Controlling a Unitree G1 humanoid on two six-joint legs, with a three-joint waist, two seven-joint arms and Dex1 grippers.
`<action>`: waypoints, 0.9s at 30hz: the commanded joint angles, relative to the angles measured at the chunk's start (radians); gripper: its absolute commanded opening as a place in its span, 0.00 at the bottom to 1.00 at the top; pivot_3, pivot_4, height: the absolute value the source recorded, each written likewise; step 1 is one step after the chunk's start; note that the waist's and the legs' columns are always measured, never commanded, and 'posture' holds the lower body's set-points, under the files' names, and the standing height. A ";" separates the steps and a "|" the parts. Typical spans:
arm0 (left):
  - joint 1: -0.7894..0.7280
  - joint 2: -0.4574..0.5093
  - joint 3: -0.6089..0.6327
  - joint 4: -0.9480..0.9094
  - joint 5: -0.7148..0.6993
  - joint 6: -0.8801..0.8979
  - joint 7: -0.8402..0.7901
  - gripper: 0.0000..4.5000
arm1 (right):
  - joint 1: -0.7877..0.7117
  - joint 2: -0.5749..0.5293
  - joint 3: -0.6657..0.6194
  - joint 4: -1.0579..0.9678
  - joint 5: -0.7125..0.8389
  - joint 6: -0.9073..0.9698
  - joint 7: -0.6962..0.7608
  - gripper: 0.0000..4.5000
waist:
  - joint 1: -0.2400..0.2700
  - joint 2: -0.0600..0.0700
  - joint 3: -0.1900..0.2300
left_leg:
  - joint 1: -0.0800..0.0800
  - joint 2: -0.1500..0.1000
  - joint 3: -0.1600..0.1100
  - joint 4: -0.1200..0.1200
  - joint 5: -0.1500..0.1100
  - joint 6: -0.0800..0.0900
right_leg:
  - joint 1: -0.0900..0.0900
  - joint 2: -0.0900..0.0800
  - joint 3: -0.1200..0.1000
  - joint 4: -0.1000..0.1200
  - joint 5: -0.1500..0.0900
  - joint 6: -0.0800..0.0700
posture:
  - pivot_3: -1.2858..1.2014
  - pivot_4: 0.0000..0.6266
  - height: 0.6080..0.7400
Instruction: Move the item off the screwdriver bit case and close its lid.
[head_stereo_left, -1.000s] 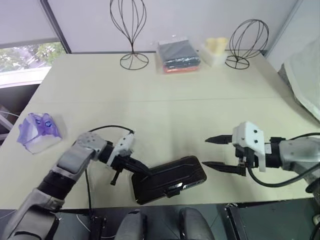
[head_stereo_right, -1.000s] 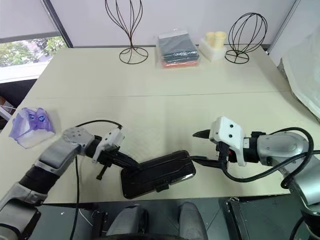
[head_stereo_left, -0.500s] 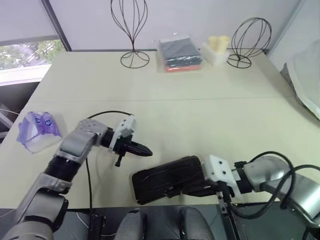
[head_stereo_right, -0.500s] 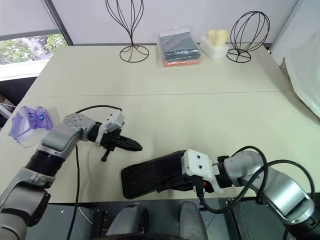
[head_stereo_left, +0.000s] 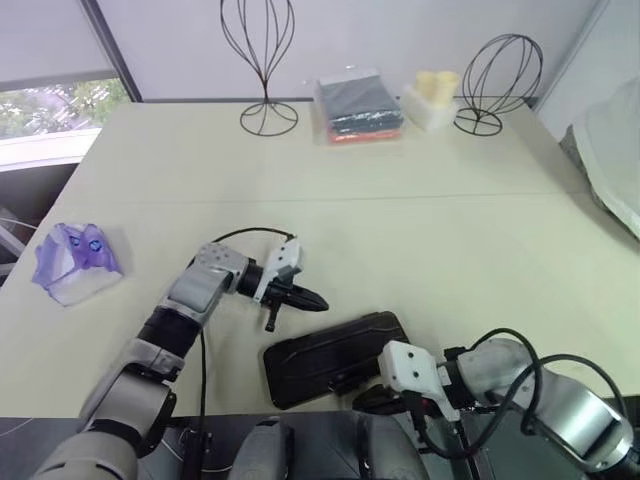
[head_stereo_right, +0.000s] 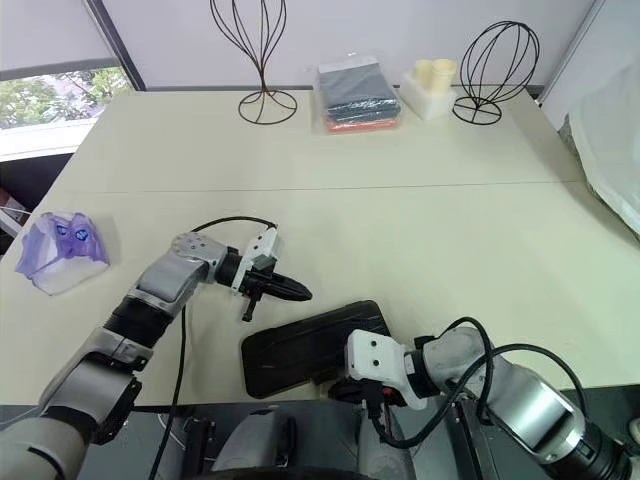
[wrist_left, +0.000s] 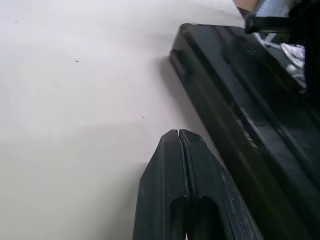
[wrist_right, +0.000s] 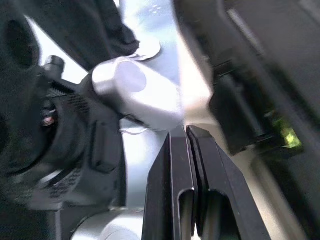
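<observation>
Item: the packet lies far to my left on the table, well apart from the case.
Lid: it looks down flat; whether the latch caught, I cannot tell.
Left gripper: fingers pressed together, holding nothing, just beside the case.
Right gripper: fingers together, empty, at the case's near edge.

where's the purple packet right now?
In the left eye view the packet lies at the table's far left edge, well away from the bit case at the near edge, with the left gripper between them, close above the case.
</observation>
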 joint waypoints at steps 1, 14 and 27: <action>-0.031 -0.013 0.011 0.023 0.017 -0.042 0.003 0.00 | 0.003 0.019 0.010 -0.031 -0.013 0.003 -0.027 0.01 | 0.000 0.000 0.000 | 0.000 0.000 0.000 0.000 0.000 0.000 | 0.000 0.000 0.000 0.000 0.000 0.000 | 0.52 0.24 1.00; -0.041 -0.035 -0.006 0.029 0.028 -0.008 -0.098 0.00 | -0.029 0.100 0.061 -0.009 -0.147 -0.012 -0.162 0.01 | -0.001 0.000 0.000 | 0.000 0.000 0.000 0.000 0.000 0.000 | 0.000 0.000 0.000 0.001 0.000 0.000 | 0.52 0.24 1.00; -0.067 -0.060 -0.021 0.145 0.086 -0.115 -0.078 0.00 | -0.114 0.185 0.049 0.147 -0.299 -0.135 -0.242 0.01 | -0.002 0.000 0.000 | 0.000 0.000 0.002 0.000 0.000 0.000 | 0.000 0.000 0.000 0.002 0.000 0.000 | 0.52 0.24 1.00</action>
